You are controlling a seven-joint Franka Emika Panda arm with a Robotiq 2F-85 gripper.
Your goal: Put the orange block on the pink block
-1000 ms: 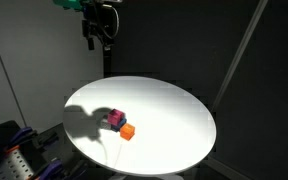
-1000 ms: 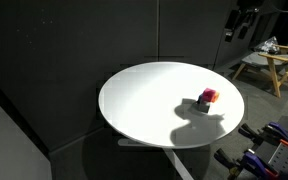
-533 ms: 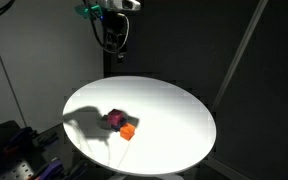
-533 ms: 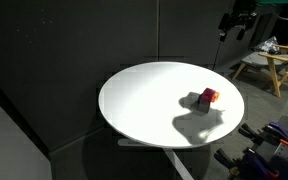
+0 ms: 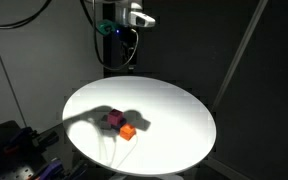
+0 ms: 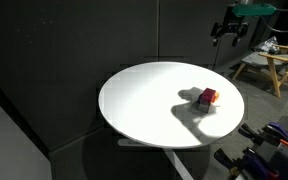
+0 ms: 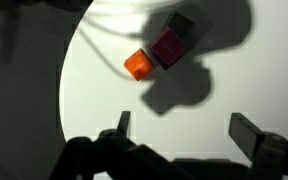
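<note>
- Gripper (image 7: 184, 128) high above the pink block (image 7: 168, 46), fingers (image 7: 246, 131) spread wide, nothing between them.
- Orange block (image 7: 137, 65) on the round white table (image 7: 99, 110), beside the pink block, not on top of it.
- Dark block (image 7: 182, 24) underneath the pink block, in shadow.
- Same cluster in both exterior views: orange block (image 5: 128, 131) (image 6: 210, 96) right beside the pink block (image 5: 114, 120).
</note>
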